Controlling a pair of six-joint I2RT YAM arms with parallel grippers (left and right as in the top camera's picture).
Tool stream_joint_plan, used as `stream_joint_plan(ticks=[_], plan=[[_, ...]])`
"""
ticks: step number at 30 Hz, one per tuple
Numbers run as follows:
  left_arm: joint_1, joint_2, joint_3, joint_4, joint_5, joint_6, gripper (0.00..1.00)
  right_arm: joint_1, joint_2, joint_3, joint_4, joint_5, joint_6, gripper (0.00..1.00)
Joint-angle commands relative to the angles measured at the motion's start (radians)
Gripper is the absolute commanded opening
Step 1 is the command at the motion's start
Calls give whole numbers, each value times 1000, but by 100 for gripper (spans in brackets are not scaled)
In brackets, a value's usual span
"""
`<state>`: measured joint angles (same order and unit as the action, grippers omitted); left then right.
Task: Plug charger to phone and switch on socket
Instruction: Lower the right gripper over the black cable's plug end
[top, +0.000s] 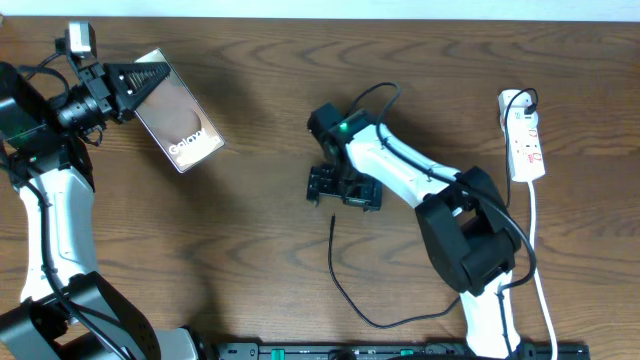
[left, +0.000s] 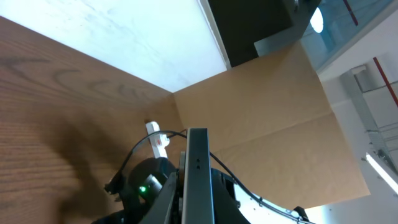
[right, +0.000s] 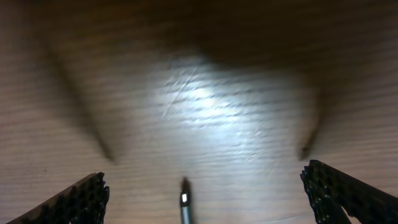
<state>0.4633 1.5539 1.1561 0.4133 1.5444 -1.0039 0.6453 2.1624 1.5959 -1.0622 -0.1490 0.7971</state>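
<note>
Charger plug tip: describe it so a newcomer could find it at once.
On the wooden table, look beside the open right gripper at centre. The charger is the thin black cable curving there, its plug tip lying free, far thinner than the arms' cables.

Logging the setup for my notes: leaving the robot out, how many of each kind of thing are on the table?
phone: 1
charger: 1
socket: 1
Total: 3
</note>
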Motion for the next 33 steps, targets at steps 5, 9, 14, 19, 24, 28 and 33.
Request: stream_joint_plan(ticks=[5, 9, 14, 19, 24, 28, 33], plan=[[2, -5, 8, 8, 27, 9, 8, 89, -10, 6, -1, 65, 64, 99], [2, -5, 8, 8, 26, 10, 8, 114, -10, 6, -1, 69, 95, 99], [2, -5, 8, 8, 27, 9, 8, 128, -10, -3, -4, 77, 111, 99], [2, -5, 8, 8, 27, 10, 8, 129, -10, -41, 16, 93, 138, 99], [2, -5, 8, 8, 27, 17, 8, 128, -10, -58, 27, 93, 145, 99], [2, -5, 8, 8, 27, 20, 8, 129, -10, -59, 27, 90, 145, 99], [2, -5, 8, 8, 27, 20, 8, 130, -10, -59, 27, 90, 146, 99]])
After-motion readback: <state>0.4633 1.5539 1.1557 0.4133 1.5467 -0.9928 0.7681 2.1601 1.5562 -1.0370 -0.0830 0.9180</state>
